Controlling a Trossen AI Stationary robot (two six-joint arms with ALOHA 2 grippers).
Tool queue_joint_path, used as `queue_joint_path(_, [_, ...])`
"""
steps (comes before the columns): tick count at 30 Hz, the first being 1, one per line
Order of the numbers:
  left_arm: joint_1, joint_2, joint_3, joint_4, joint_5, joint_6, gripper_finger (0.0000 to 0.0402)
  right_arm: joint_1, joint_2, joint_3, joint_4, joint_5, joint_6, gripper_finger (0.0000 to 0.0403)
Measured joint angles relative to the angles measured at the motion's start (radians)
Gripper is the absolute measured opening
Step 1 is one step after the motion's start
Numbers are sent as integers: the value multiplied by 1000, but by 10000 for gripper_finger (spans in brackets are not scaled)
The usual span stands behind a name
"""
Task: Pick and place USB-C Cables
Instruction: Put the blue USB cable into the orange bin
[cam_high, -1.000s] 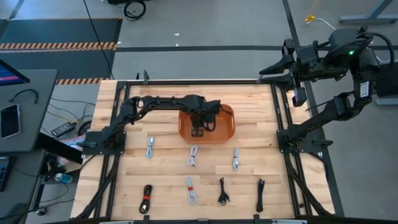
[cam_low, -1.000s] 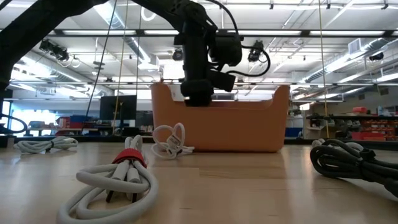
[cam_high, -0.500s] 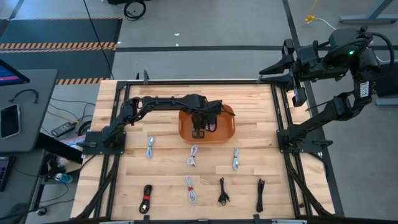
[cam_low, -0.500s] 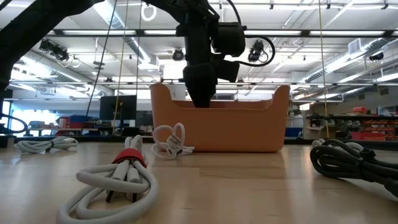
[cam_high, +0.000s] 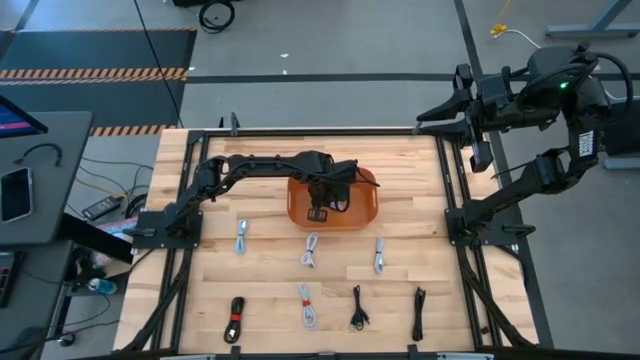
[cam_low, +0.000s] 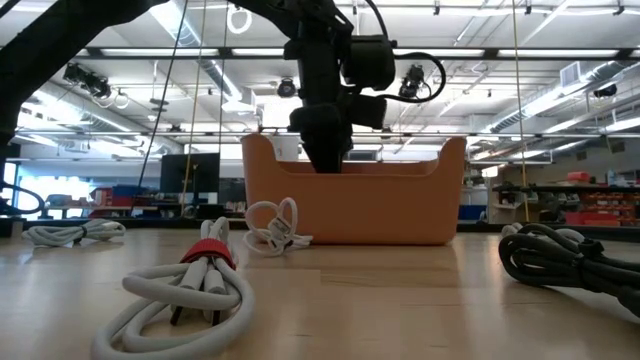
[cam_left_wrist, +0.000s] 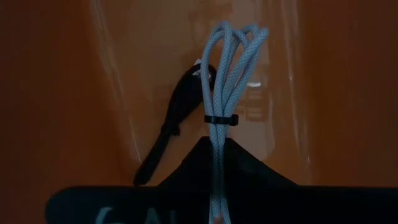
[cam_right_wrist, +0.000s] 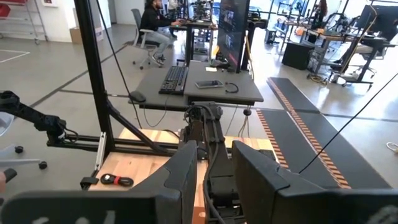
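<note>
The left gripper (cam_high: 318, 212) was positioned over the orange bin (cam_high: 368, 215) at the centre rear of the table (cam_high: 400, 290), with its arm reaching in from the left side. In the left wrist view, its fingers were clamped on a light grey cable (cam_left_wrist: 222, 106), a coiled bundle bound by a thin black tie, which hung over the bin floor (cam_left_wrist: 62, 93). A black cable (cam_left_wrist: 174, 124) already lay inside the bin beneath it. In the low view, the gripper (cam_low: 326, 150) sat at the level of the bin rim (cam_low: 400, 165). The right gripper (cam_right_wrist: 214, 165) was parked well off the table at the rear right, on its folded arm (cam_high: 540, 90), with its fingers partly apart and nothing between them. Seven cables lay on the table in front of the bin. The nearer row held three light ones: left (cam_high: 241, 238), middle (cam_high: 311, 250) and right (cam_high: 379, 254). The front row held a black cable with a red band (cam_high: 235, 319), a light cable (cam_high: 307, 306) and two black cables (cam_high: 357, 308) (cam_high: 419, 313). In the low view, a white bundle with a red band (cam_low: 190, 290) lay closest to the camera, and a black bundle (cam_low: 570, 258) lay at the right.
</note>
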Motion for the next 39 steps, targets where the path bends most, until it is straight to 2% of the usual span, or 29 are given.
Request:
queue_joint_path(9, [-2, 0, 0, 11, -2, 13, 22, 0, 0, 0, -17, 0, 0, 107])
queue_joint_path(14, [-2, 0, 0, 50, -4, -198, 22, 0, 0, 0, -24, 0, 0, 107])
queue_joint_path(18, [-9, 0, 0, 59, -5, -275, 22, 0, 0, 0, -29, 0, 0, 107])
queue_joint_path(28, [-55, 0, 0, 59, 1, -272, 22, 0, 0, 0, -37, -2, 0, 107])
queue_joint_path(35, [-53, 0, -8, 73, -31, -176, 22, 0, 0, 0, -37, -30, 1, 107])
queue_joint_path(39, [-54, 2, -44, 69, -32, -174, 22, 0, 0, 0, -37, -45, 18, 107])
